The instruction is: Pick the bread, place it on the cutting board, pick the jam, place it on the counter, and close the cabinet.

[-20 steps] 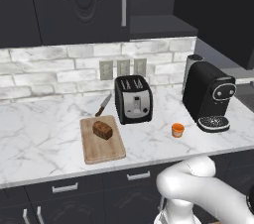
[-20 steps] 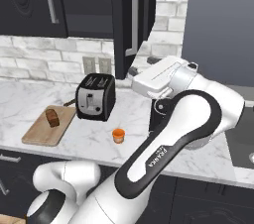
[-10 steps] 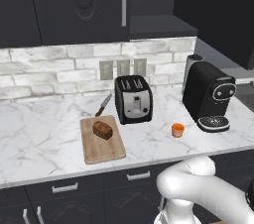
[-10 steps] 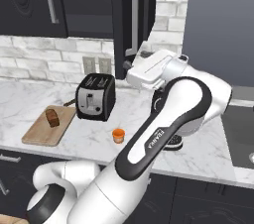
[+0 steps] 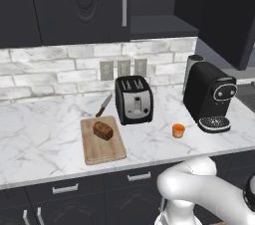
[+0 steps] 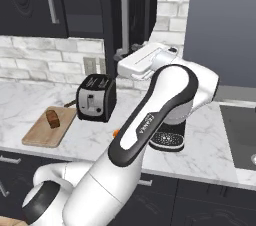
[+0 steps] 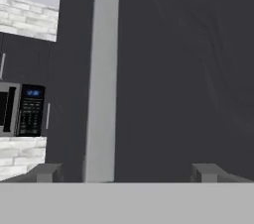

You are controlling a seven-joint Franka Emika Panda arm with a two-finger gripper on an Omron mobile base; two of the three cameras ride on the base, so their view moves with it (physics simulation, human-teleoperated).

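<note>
The dark-brown bread (image 5: 102, 130) lies on the tan cutting board (image 5: 103, 148), left of the toaster. The orange jam (image 5: 178, 130) stands on the white marble counter (image 5: 40, 134) between the toaster and the coffee machine. The cabinet's door (image 5: 221, 10) hangs open at the upper right. In the right base view my gripper (image 6: 125, 53) is raised against that door's edge (image 6: 107, 25), by its silver handle (image 6: 123, 10). In the hand view the gripper (image 7: 126, 173) is open; the door panel (image 7: 183, 69) and its handle (image 7: 101, 69) stand close ahead, with the handle between the fingertips (image 7: 45, 172).
A black toaster (image 5: 133, 100) and a knife (image 5: 103, 105) sit behind the board. A black coffee machine (image 5: 211, 97) stands at the right. A sink (image 6: 240, 130) lies further right. A microwave (image 7: 20, 109) shows far off past the door.
My hand has swung left and up toward the open cabinet door's edge. Bread, board and jam have not moved.
</note>
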